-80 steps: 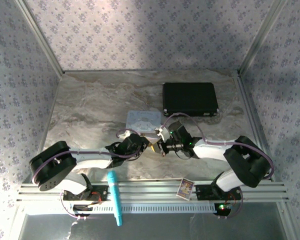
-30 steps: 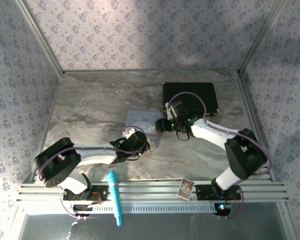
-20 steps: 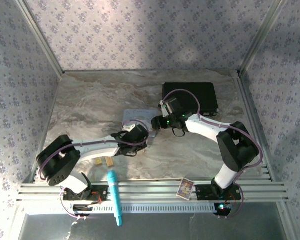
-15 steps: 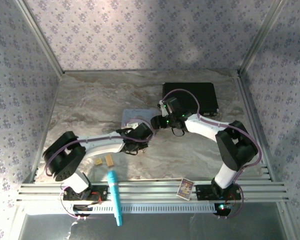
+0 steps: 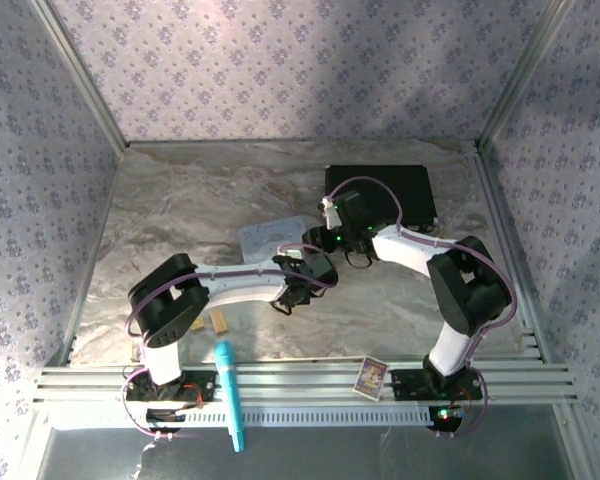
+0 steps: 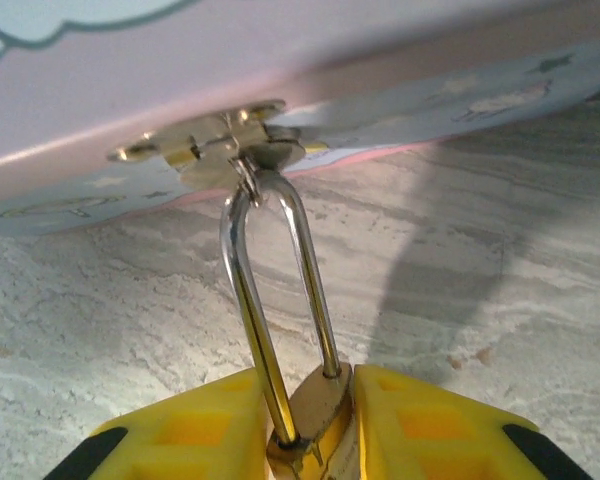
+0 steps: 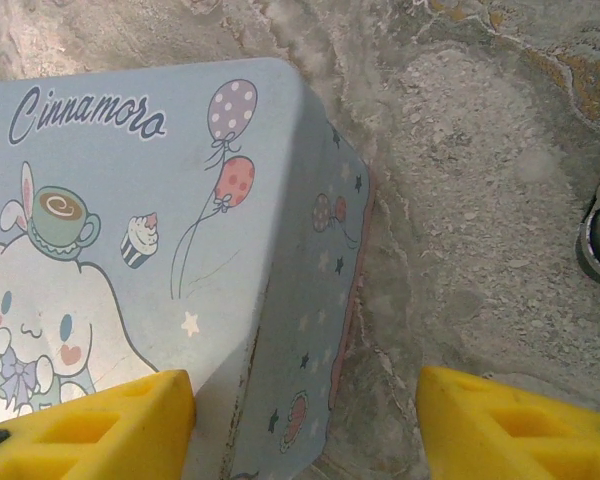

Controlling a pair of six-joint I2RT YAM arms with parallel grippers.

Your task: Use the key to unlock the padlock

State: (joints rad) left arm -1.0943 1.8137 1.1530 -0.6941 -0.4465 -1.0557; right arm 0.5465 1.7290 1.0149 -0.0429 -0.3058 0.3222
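Marble tabletop (image 5: 180, 200) spreads beyond tin (image 7: 130, 250) edge; left gripper (image 6: 306, 425) clamps padlock (image 6: 318, 400), right gripper (image 7: 305, 420) gapes over its corner

- Left arm (image 5: 235, 285): white link shells between rounded black joint housings. A thin lilac cable (image 5: 230, 268) runs along the link and loops at the large black shoulder joint (image 5: 165, 300).
- Right arm (image 5: 410, 250): same white-and-black build. A lilac cable loop (image 5: 365, 185) arches above the wrist housing, where a small green light (image 5: 331, 238) glows.
- Bases: black blocks; the right base (image 5: 445, 412) carries a green light, and the left base (image 5: 165, 392) shows reddish wiring.
- Left hand (image 6: 305, 390): two bright yellow moulded fingers (image 6: 195, 425) with recessed rectangular pockets and black patches at the outer corners.
- Right hand (image 7: 305, 385): matching yellow fingers (image 7: 500, 415), also with recessed pockets.
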